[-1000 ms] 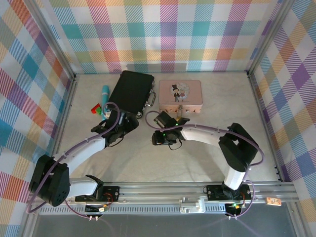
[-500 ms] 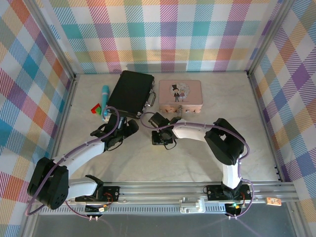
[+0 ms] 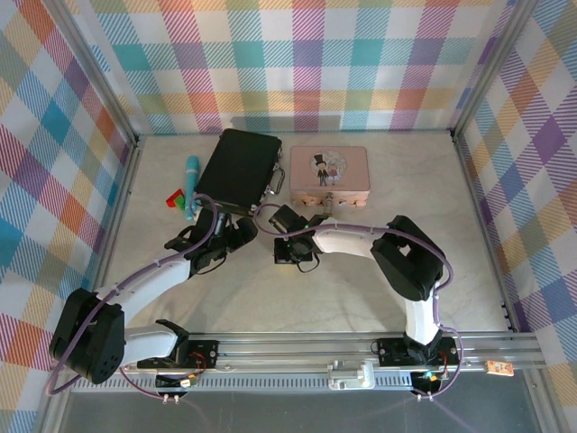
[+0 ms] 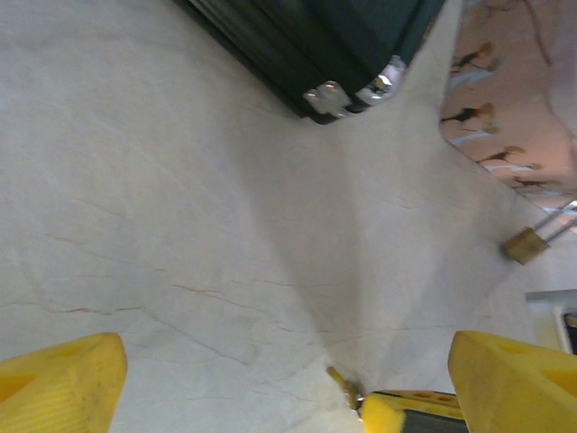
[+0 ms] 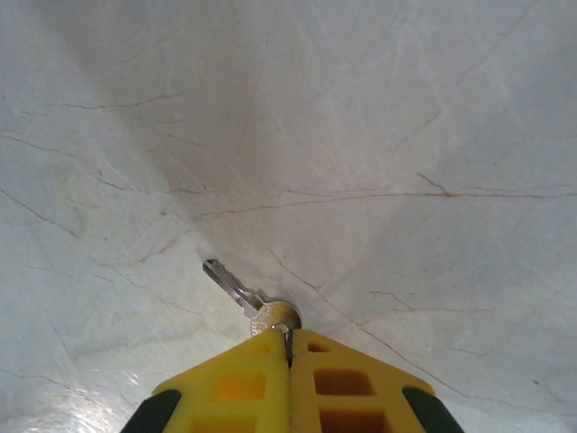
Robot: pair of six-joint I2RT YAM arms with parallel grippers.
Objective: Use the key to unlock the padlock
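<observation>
Right claw (image 5: 289,339) has closed flat on the thin silvery key (image 5: 242,295)

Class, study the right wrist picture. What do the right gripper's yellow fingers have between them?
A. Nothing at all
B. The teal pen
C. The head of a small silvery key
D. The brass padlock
C: the right gripper is shut on the key, pinching its round head while the blade sticks out in front.
</observation>
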